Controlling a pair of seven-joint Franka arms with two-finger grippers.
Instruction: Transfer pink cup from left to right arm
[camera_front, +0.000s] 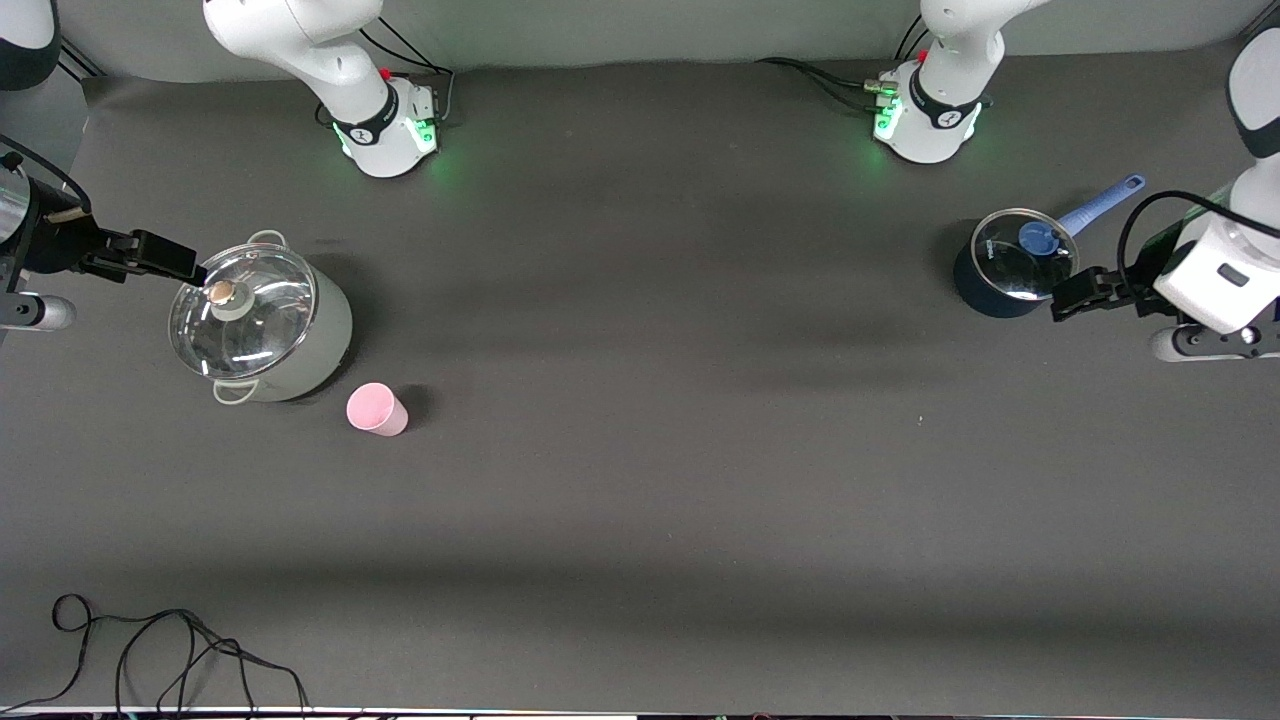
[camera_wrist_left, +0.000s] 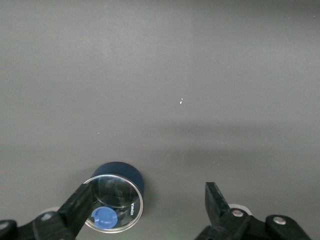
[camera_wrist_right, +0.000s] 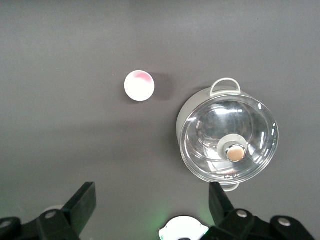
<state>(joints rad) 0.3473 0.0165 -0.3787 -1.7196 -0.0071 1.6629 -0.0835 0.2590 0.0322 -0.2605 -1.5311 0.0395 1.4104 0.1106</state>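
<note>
The pink cup (camera_front: 377, 409) stood upright on the table at the right arm's end, just beside the white pot with a glass lid (camera_front: 258, 322) and nearer the front camera than it. The right gripper (camera_front: 160, 256) hung over that pot's edge, fingers spread and empty. The left gripper (camera_front: 1082, 293), also spread, hovered by the dark blue saucepan (camera_front: 1010, 265), well apart from the cup. A good pickup would likely need a long reach, descending clear of the pot and closing squarely across the cup's tapered wall.
</note>
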